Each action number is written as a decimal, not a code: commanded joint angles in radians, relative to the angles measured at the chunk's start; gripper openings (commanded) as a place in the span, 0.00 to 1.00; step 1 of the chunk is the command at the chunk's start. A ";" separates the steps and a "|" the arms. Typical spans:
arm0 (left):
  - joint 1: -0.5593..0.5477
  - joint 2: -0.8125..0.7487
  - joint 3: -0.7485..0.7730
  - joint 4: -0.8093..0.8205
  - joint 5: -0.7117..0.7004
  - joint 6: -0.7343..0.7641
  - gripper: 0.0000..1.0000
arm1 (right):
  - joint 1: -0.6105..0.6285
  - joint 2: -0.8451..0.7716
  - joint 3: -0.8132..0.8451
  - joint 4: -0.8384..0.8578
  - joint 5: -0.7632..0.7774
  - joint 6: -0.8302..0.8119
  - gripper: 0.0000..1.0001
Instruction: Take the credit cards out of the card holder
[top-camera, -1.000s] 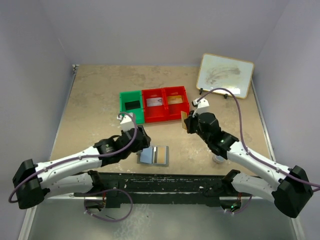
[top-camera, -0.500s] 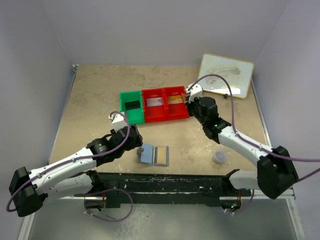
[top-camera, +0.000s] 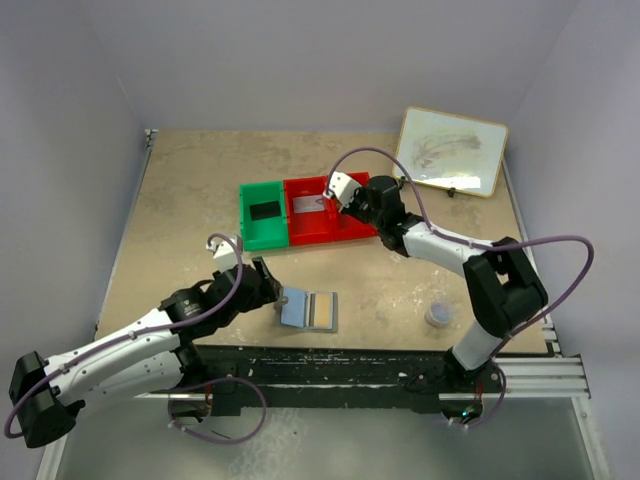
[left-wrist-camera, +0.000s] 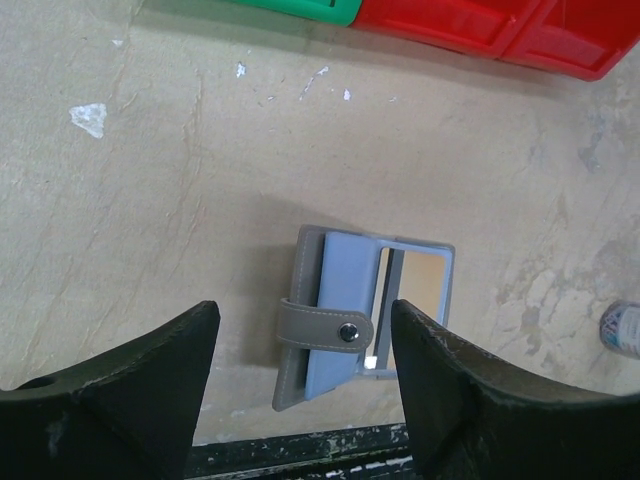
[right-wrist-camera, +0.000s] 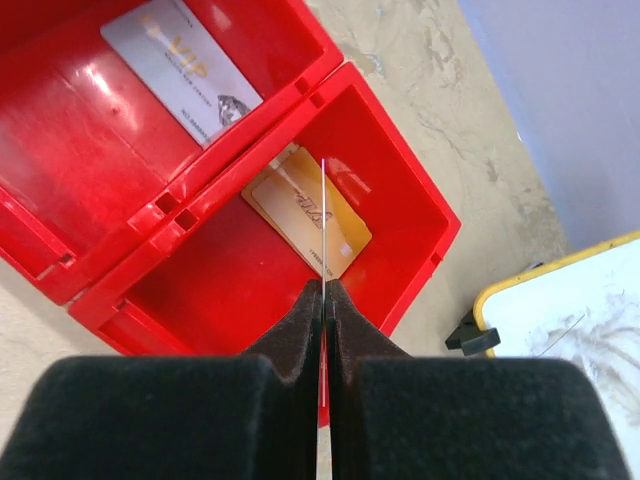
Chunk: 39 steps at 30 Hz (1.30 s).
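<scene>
Starting at the left, we see the left gripper (left-wrist-camera: 302, 308) low over the tan, scuffed table (left-wrist-camera: 150, 180). Its two black fingers stand wide apart with nothing between them. In the wrist view the small flat silver-grey card holder (left-wrist-camera: 362, 300) lies open on the table between and just beyond the fingertips. A grey strap with a metal stud crosses its pale blue face, and a tan panel shows beside it. The fingers do not touch it.

Farther back stands the green plastic bin (top-camera: 265, 241) with a dark flat rectangle (top-camera: 263, 210) inside. Against its right side sit the two red plastic bins (right-wrist-camera: 420, 260), side by side. The left one holds a silver-grey card (right-wrist-camera: 180, 65) with print on it, and in the right one a gold card (right-wrist-camera: 290, 205) lies flat on the floor.

Above that gold card the right gripper (right-wrist-camera: 323, 300) is pinched tight on a thin card (right-wrist-camera: 323, 200) — upright, seen edge-on. Well to the right, a framed whiteboard (top-camera: 450, 150) leans at the back, and a small round silvery puck (top-camera: 438, 315) sits near the front edge.
</scene>
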 joint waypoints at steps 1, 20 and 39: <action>0.004 -0.060 0.009 0.001 0.019 -0.016 0.68 | -0.002 0.023 0.043 0.092 0.016 -0.158 0.00; 0.004 -0.074 0.075 -0.055 0.035 0.046 0.70 | -0.010 0.318 0.259 0.075 0.098 -0.330 0.00; 0.004 -0.143 0.082 -0.119 0.003 0.023 0.72 | -0.049 0.368 0.244 0.113 0.034 -0.371 0.09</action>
